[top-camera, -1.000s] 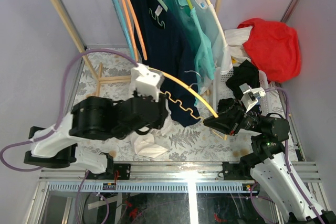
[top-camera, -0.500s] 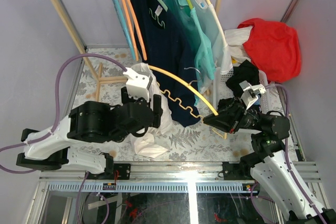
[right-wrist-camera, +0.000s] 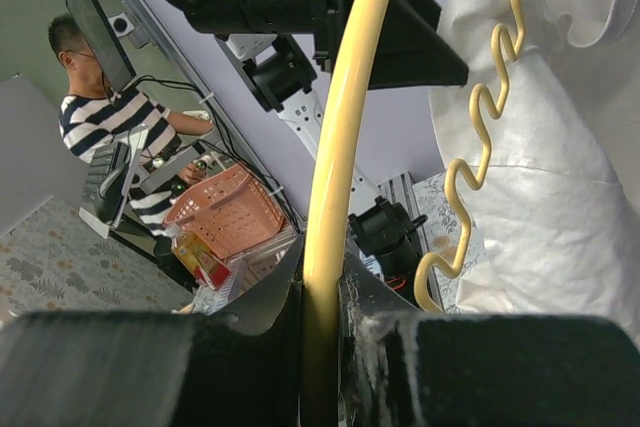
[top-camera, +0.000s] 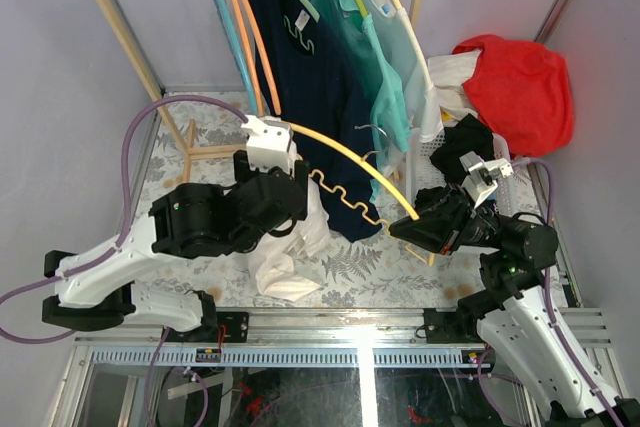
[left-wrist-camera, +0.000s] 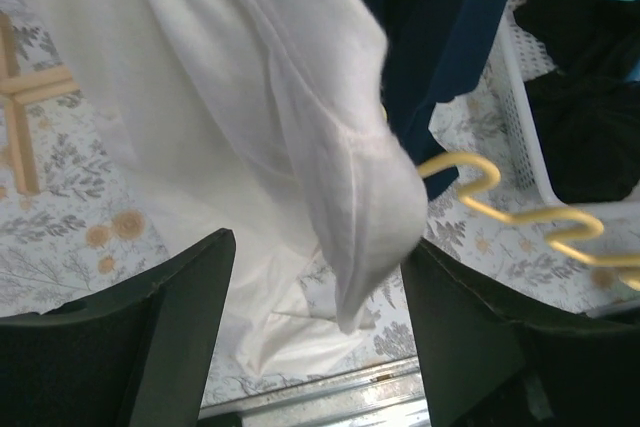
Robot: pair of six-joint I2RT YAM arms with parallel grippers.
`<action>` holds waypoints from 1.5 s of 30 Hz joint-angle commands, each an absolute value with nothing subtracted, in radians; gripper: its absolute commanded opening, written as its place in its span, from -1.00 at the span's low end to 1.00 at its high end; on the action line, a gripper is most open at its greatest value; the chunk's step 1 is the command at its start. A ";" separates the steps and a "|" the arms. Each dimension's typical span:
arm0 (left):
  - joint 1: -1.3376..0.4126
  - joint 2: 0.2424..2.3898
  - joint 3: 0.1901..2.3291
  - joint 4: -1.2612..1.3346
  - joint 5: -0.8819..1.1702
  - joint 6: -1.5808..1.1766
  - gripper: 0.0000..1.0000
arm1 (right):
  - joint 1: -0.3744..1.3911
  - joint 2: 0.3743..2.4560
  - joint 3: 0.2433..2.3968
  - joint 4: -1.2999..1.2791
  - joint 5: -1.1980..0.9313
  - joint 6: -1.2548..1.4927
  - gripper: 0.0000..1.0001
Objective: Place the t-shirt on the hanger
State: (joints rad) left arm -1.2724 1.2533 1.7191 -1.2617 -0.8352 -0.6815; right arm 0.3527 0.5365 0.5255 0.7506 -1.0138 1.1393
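At the centre of the top view, the t-shirt (top-camera: 295, 237): white and wrinkled, hung as a column from the end of the left arm down to the bench (top-camera: 200, 127), where its lowest folds are heaped.
The hanger (top-camera: 340, 152): pale yellow, held in the air as an arc running from centre left to lower right of the top view. Its wavy lower bar is seen to meet the white cloth at the left end. Whether it is threaded inside the cloth cannot be told.
Left gripper (left-wrist-camera: 315, 247): fingers spread wide along the lower edge of the left wrist view. Cloth is seen between and beyond them but is not pinched.
Right gripper (right-wrist-camera: 322, 292): fingers pressed together on the hanger's arm, which is pinched near its lower-right end.
Rack (top-camera: 110, 7): wooden, across the top of the frame. A navy shirt (top-camera: 310, 77), mint garments (top-camera: 375, 57), orange hangers (top-camera: 255, 37) and a light blue hanger (top-camera: 225, 37) are hung on it.
Basket (top-camera: 422, 172): white, right of centre, with a black garment (top-camera: 465, 142) laid on it.
Red cloth (top-camera: 515, 82): bunched in the upper right.
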 commanded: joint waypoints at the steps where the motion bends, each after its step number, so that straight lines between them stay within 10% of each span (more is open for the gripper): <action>1: -1.240 1.268 1.734 -1.130 -0.893 -0.588 0.19 | 0.347 0.508 0.602 0.880 -0.980 1.147 -1.00; 8: -1.241 1.246 1.800 -1.021 -0.715 -0.509 -0.77 | 0.348 0.511 0.618 0.906 -0.964 1.168 -1.00; 29: -1.248 1.311 2.065 -0.862 -0.172 -0.422 -0.92 | 0.348 0.535 0.691 0.677 -0.883 1.044 -1.00; 45: -1.379 1.495 2.265 -0.858 -0.132 -0.420 -0.92 | 0.347 0.561 0.739 0.166 -0.890 0.813 -1.00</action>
